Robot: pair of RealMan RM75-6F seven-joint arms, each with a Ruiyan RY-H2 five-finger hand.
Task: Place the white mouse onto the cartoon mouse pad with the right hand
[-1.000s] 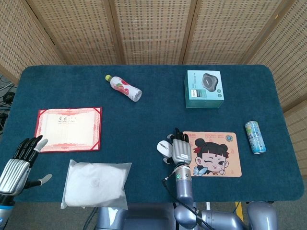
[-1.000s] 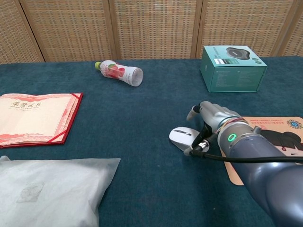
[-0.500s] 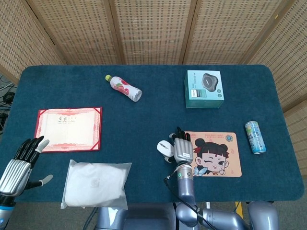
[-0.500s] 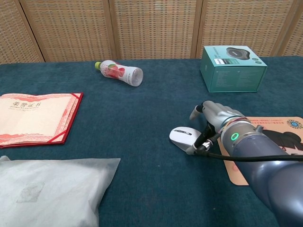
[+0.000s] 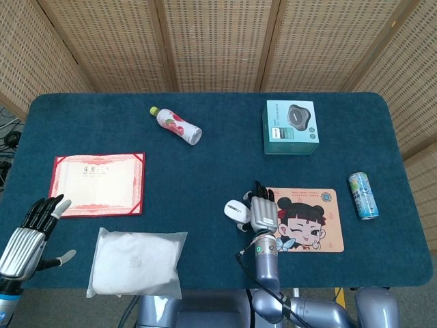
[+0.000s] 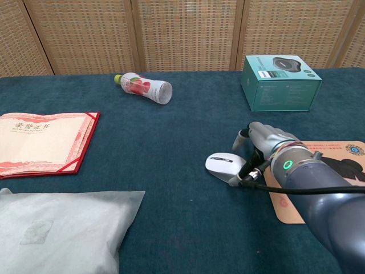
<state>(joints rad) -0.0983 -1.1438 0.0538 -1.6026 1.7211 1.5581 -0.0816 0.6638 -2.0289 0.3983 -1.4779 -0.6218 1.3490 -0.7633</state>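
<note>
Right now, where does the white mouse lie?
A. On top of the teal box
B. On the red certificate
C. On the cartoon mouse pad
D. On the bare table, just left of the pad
D: the white mouse lies on the blue table beside the right hand, left of the cartoon mouse pad.

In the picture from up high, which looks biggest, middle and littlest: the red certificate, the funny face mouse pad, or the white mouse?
1. red certificate, biggest
2. cartoon mouse pad, a bit smaller, partly hidden by the right hand
3. white mouse, littlest
</note>
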